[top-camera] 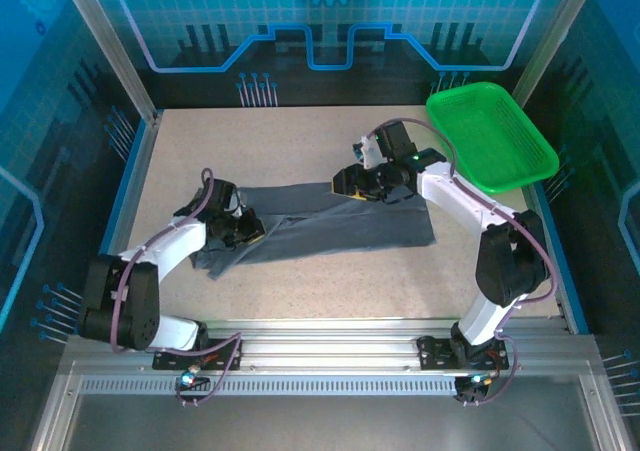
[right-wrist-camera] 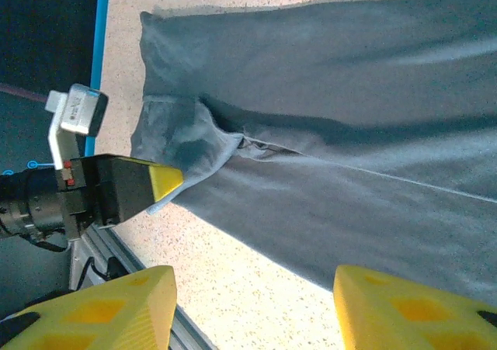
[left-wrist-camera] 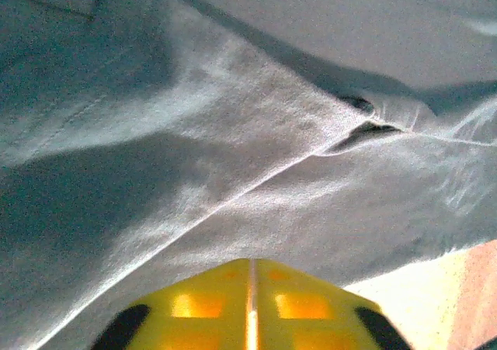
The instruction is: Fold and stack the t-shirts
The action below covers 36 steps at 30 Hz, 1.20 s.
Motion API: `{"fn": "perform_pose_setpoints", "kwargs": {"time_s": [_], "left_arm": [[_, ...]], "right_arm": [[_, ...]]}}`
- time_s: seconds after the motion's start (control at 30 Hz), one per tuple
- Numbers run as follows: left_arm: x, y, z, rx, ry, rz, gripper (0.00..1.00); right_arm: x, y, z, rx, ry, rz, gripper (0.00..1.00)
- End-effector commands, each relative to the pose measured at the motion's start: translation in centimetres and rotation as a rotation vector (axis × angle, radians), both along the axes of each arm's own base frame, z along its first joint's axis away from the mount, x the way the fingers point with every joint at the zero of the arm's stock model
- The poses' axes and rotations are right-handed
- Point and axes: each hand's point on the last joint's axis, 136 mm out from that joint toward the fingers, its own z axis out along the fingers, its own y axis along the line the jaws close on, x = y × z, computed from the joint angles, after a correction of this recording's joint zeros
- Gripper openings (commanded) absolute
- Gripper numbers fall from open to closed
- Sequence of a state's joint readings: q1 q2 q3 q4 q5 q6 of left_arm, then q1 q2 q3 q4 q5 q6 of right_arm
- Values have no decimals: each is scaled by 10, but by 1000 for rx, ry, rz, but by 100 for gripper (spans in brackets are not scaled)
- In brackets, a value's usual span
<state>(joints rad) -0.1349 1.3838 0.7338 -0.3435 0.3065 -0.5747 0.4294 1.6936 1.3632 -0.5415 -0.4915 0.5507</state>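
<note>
Table (top-camera: 300, 141): is carrying the t-shirt (top-camera: 345, 229), lying partly folded at its middle.
Left fingers (left-wrist-camera: 210, 303): are pressing together, empty, above the t-shirt's left end.
Right fingers (right-wrist-camera: 388, 303): are hovering spread above its far edge.

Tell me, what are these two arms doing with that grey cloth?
They are folding a dark grey t-shirt on the table. The left gripper is shut and empty above one end. The right gripper hangs open above the t-shirt, holding nothing. A green basket sits apart in the far right corner.
</note>
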Motion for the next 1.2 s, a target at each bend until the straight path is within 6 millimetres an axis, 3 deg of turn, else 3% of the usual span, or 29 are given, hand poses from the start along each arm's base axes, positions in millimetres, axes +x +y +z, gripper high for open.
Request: {"fn": "perform_pose_setpoints", "kwargs": {"time_s": [0.0, 0.07, 0.23, 0.37, 0.63, 0.8, 1.0, 1.17], "left_arm": [[9, 23, 7, 91, -11, 68, 47], [22, 33, 5, 118, 11, 60, 53], [57, 48, -10, 147, 6, 10, 58], [76, 44, -17, 150, -24, -98, 58], [70, 43, -39, 173, 9, -165, 58], [74, 35, -36, 168, -2, -163, 57], [65, 19, -49, 184, 65, -173, 54], [58, 16, -46, 193, 61, -161, 45]], "right_arm": [[-7, 5, 10, 36, -9, 19, 57], [-8, 5, 9, 38, -7, 25, 57], [-11, 8, 14, 61, -24, 45, 58], [-16, 10, 18, 76, -27, 67, 59], [-24, 22, 35, 156, -40, 130, 61], [-23, 26, 33, 164, -30, 134, 61], [-21, 33, 32, 168, -27, 143, 61], [-21, 34, 33, 167, -31, 143, 60]]}}
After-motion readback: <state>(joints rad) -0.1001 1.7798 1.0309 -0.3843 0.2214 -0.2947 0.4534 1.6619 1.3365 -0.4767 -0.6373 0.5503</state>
